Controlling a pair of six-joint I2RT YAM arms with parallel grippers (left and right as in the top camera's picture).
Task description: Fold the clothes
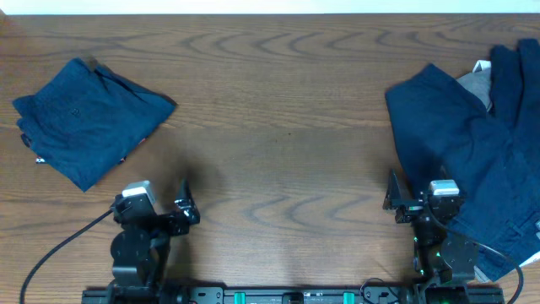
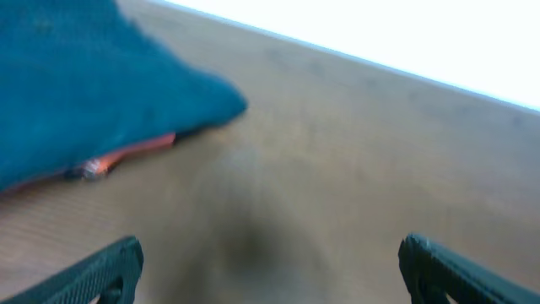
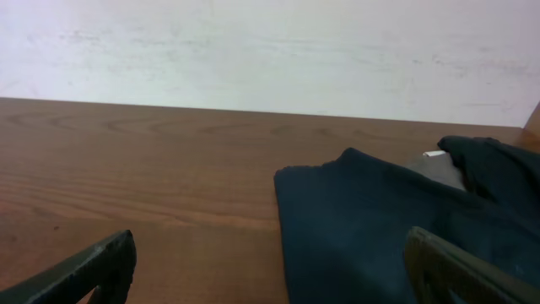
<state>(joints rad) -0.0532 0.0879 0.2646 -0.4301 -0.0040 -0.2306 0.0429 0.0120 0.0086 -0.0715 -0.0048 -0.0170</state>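
Overhead: a folded navy garment is parked far left on the surface, likely finished. The unfolded navy pile lies right, just beside the right gripper. The left gripper sits near its base.

Left wrist: jaws spread and empty. A red edge under the fold is plainer here.

Right wrist: jaws spread and empty, facing the pile's corner.

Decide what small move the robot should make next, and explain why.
Probably reach the open, empty right tool toward the near edge of the unfolded navy clothes beside it. One navy garment already lies folded at the left, while this heap lies spread and rumpled, so it looks like the next piece to fold.
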